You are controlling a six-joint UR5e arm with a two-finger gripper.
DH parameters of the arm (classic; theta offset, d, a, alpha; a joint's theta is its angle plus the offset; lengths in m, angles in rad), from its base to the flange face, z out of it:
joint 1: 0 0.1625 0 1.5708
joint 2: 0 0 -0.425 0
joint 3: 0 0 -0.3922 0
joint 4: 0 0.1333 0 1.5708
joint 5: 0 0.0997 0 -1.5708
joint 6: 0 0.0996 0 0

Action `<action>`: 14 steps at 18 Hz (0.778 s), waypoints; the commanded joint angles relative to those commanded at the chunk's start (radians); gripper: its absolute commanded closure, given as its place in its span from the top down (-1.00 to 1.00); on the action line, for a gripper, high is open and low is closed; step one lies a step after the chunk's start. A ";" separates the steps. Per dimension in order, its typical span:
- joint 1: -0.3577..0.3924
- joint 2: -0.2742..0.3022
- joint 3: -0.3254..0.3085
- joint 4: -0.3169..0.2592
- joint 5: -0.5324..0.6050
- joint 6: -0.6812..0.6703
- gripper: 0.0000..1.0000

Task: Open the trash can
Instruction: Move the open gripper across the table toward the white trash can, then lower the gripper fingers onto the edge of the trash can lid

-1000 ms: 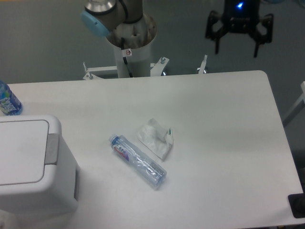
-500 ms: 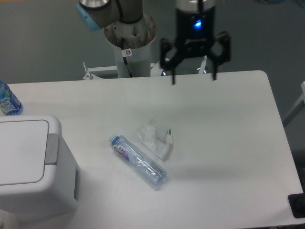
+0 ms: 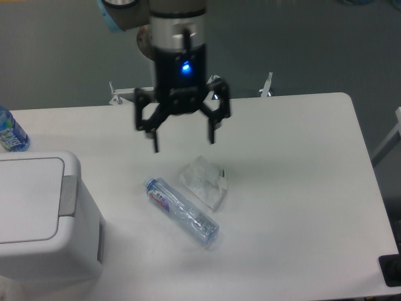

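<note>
Sitting at the surface's front-left corner, the one trash can is lid-shut, latch facing right. The hand hangs mid-surface, fingers apart, holding nothing.

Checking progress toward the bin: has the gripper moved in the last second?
Yes. The gripper swept left from beyond the table's far right edge, toward the trash can.

Even, cool overhead light, soft faint shadows, slight overall blur, no glare
</note>
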 joint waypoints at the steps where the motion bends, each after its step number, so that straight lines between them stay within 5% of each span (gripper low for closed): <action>1: -0.014 -0.018 0.009 0.002 0.002 0.000 1.00; 14: -0.104 -0.054 0.008 0.005 -0.003 -0.084 1.00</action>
